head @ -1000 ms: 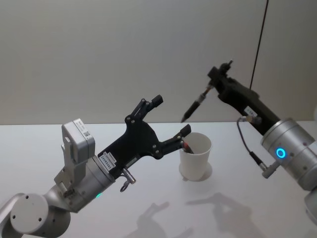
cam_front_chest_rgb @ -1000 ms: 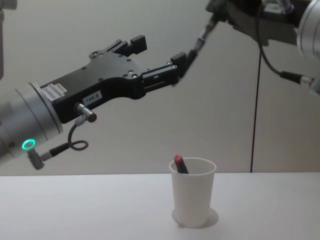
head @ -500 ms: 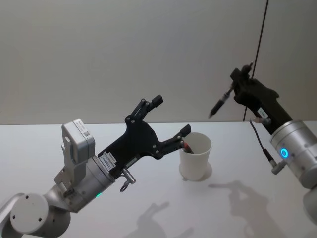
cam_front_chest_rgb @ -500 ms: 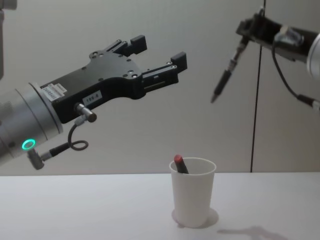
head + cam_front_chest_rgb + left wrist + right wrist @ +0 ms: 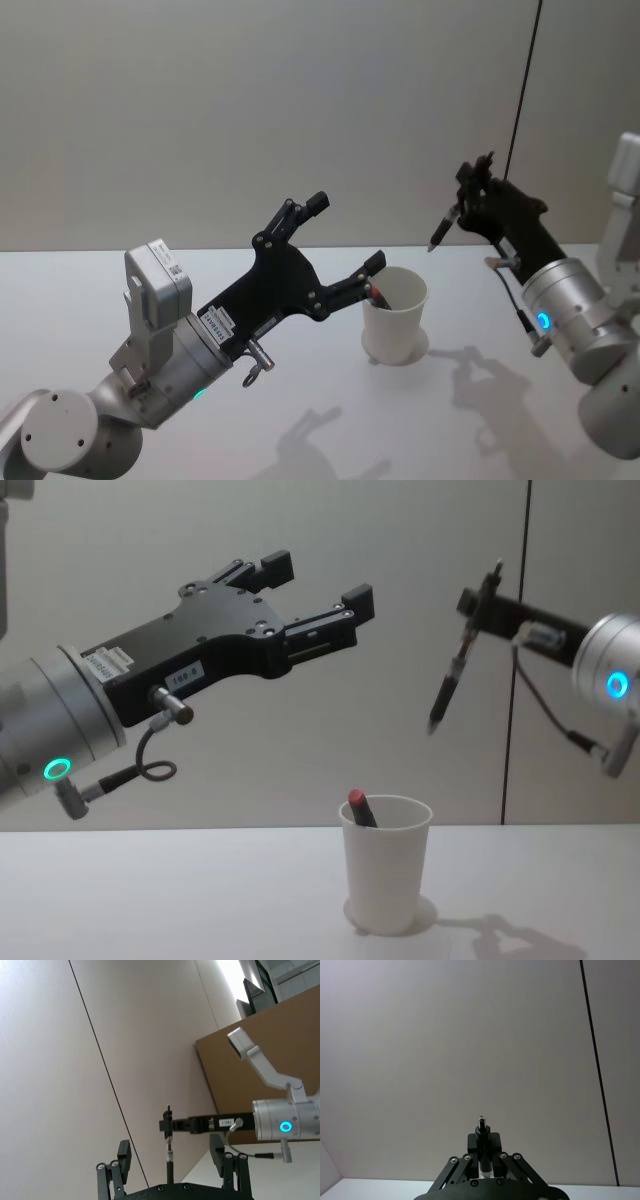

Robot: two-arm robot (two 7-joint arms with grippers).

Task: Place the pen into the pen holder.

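Note:
The pen holder [image 5: 395, 318] [image 5: 386, 865] is a white paper cup standing upright on the table, with a red-capped pen [image 5: 358, 807] [image 5: 377, 293] leaning inside it. High above the cup's right rim hangs a dark pen [image 5: 449, 682] [image 5: 444, 222], tip down and slightly tilted. My right gripper [image 5: 478, 604] [image 5: 466, 199] is shut on its top end, and the pen's end [image 5: 481, 1124] pokes out between the jaws. Up and to the left of the cup, my left gripper [image 5: 318, 580] [image 5: 347, 231] hovers open with nothing in it. The dark pen [image 5: 169, 1155] also hangs beyond its fingers [image 5: 122, 1152].
The white table [image 5: 300, 420] [image 5: 180, 900] carries the cup and the arms' shadows. A plain wall with a dark vertical seam [image 5: 515, 700] stands behind. The left forearm [image 5: 90, 710] stretches across the left side, well above the table.
My right gripper has carried the dark pen rightward and down, away from the left gripper's fingertips, and the pen now hangs more upright. The left arm and the cup have not moved.

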